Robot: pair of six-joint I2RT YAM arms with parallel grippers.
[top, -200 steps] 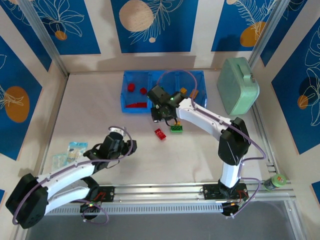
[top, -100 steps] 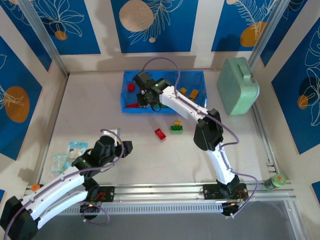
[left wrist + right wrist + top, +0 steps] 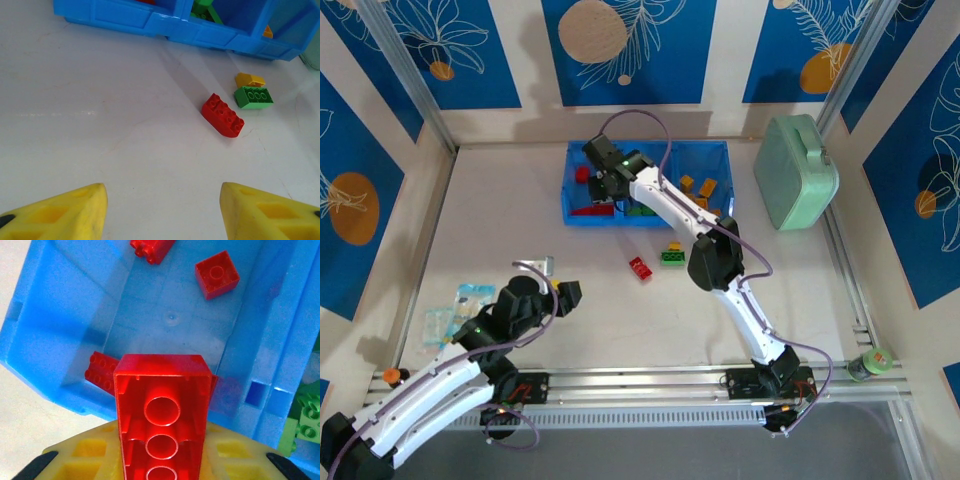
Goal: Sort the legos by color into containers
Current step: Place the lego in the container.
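Note:
My right gripper [image 3: 606, 188] hangs over the left compartment of the blue tray [image 3: 720, 160], shut on a red brick [image 3: 162, 410] whose hollow underside faces the wrist camera. Below it the compartment [image 3: 170, 315] holds three red bricks, one square [image 3: 216, 274] and one long against the near wall [image 3: 100, 372]. On the table in front of the tray lie a red brick [image 3: 640, 268] [image 3: 223, 115], a green brick [image 3: 673, 258] [image 3: 254, 97] and an orange-yellow one [image 3: 250, 79]. My left gripper [image 3: 563, 290] [image 3: 162, 212] is open and empty, low over bare table short of them.
Green bricks [image 3: 307, 415] sit in the middle compartment and orange ones [image 3: 698, 185] in the right. A mint green case [image 3: 796, 172] stands at the back right. Plastic packets [image 3: 460, 305] lie near the left arm. Frame posts and walls close in the table.
My right arm has swung from the table's middle up and left to the tray's left compartment, carrying the red brick. The left arm has raised its gripper a little.

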